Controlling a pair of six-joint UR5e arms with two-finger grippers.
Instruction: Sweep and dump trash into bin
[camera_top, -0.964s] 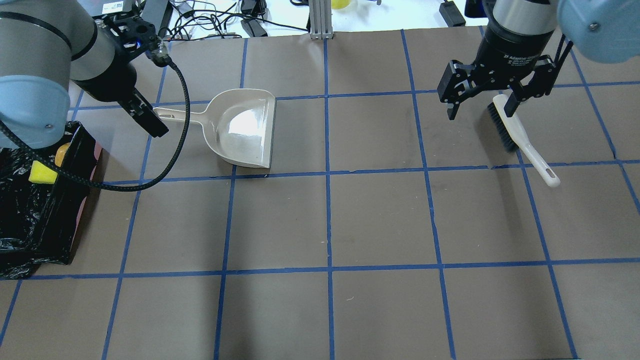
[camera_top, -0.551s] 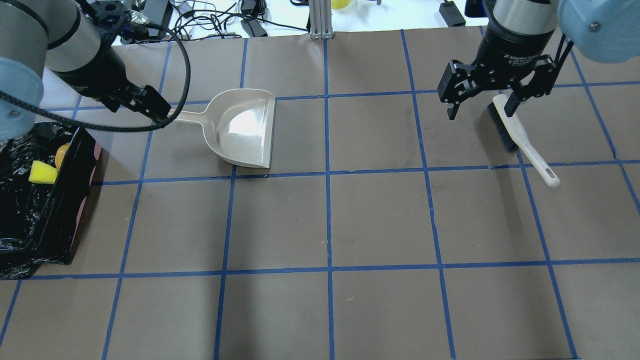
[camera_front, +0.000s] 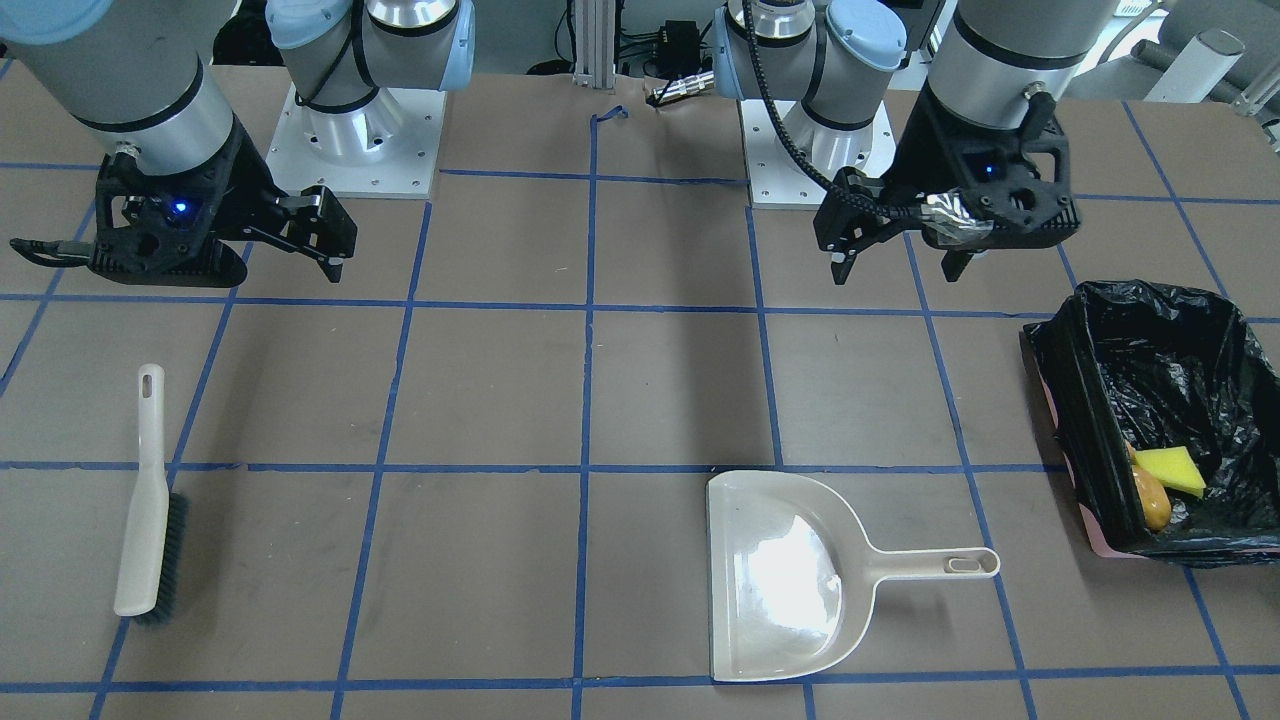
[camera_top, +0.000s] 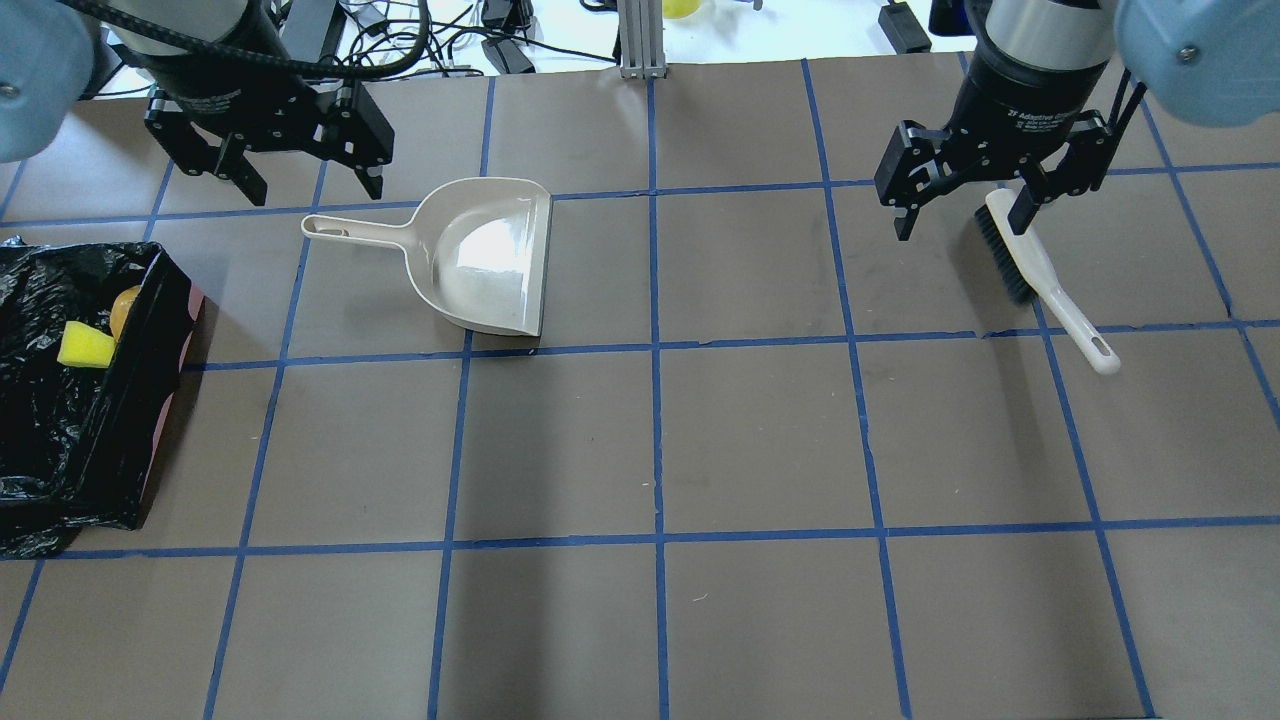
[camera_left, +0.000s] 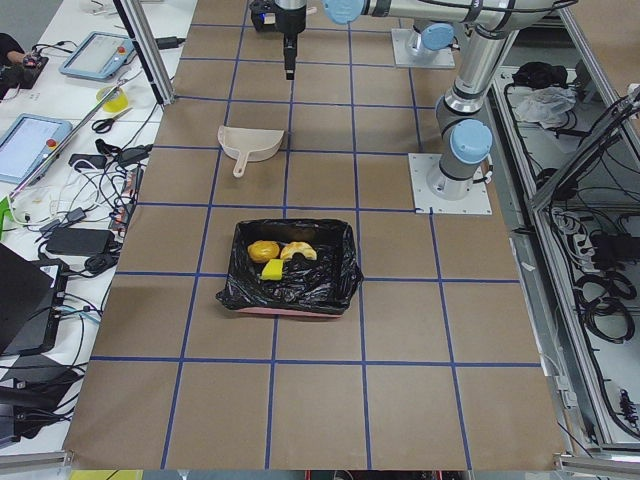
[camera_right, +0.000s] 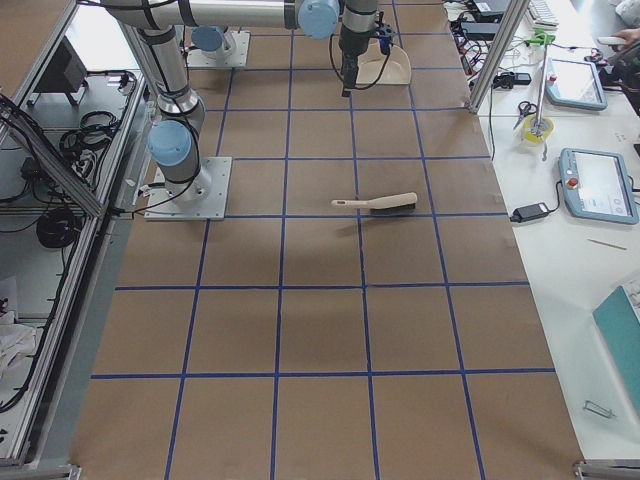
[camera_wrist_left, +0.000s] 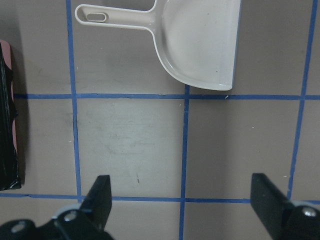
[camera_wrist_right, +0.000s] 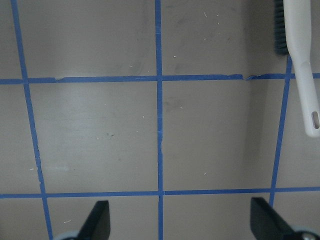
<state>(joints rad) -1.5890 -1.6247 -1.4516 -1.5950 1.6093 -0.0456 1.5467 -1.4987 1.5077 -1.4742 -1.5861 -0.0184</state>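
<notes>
- Now we find the left gripper (camera_top: 315, 192) hanging above the bench (camera_top: 760, 440), fingers spread wide, holding nothing.
- Below it, toward the other arm, lies the dustpan (camera_top: 490, 260), handle end nearest, untouched.
- On its outer side stands the bin (camera_front: 1090, 430); the yellow wedge (camera_front: 1170, 470), orange oval (camera_front: 1150, 502) and pale crescent (camera_left: 300, 251) lie inside, below the rim.
- The right gripper (camera_top: 960, 228) hovers spread too, with the brush (camera_top: 1050, 280) flat on the bench beneath and outward of it.
- Between the grippers we see open taped bench.

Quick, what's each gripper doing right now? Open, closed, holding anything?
Left gripper: open, holding nothing.
Right gripper: open, holding nothing.
</notes>
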